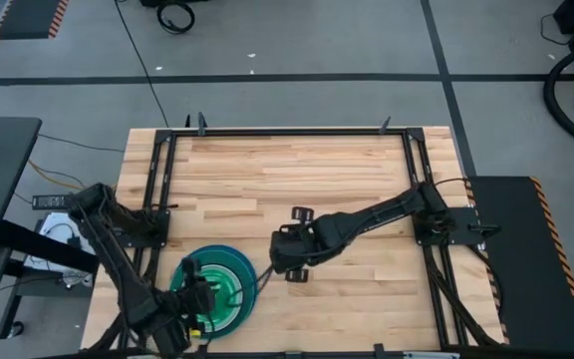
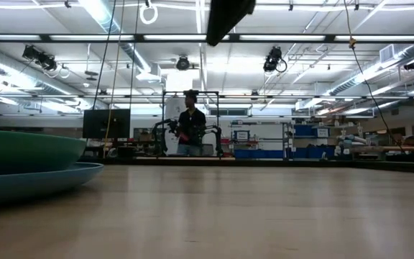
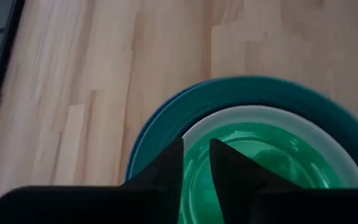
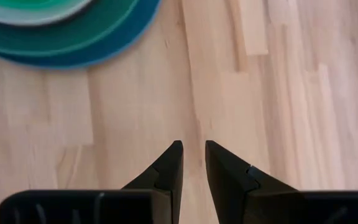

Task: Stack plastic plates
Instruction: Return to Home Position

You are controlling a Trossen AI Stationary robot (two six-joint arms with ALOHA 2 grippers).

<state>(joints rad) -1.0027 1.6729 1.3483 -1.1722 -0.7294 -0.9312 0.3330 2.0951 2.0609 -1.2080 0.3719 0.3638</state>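
Observation:
The plastic plates stand in one stack point(image 1: 225, 287) near the table's near-left corner. A blue plate point(image 2: 49, 180) is at the bottom and a teal plate point(image 2: 20, 152) lies on it. Above these come a white plate point(image 3: 253, 115) and green translucent plates point(image 3: 266, 158). My left gripper point(image 3: 196, 160) point(image 1: 195, 291) hangs over the stack, its fingers nearly together. My right gripper point(image 4: 194, 155) point(image 1: 289, 267) is to the right of the stack over bare wood, fingers nearly together and holding nothing. The stack's edge point(image 4: 61, 31) shows beyond it. My left gripper comes at the stack from above and from the table's left. Its fingers point(image 3: 166, 168) cover the rim of the top green plate point(image 3: 197, 186). The fingers themselves hide that spot, so I cannot tell whether they touch the plate.
A dark metal frame point(image 1: 162, 179) runs round the table's sides. Bare wood point(image 1: 297, 170) lies across the far and right parts. A person point(image 2: 190, 129) stands far off in the room behind.

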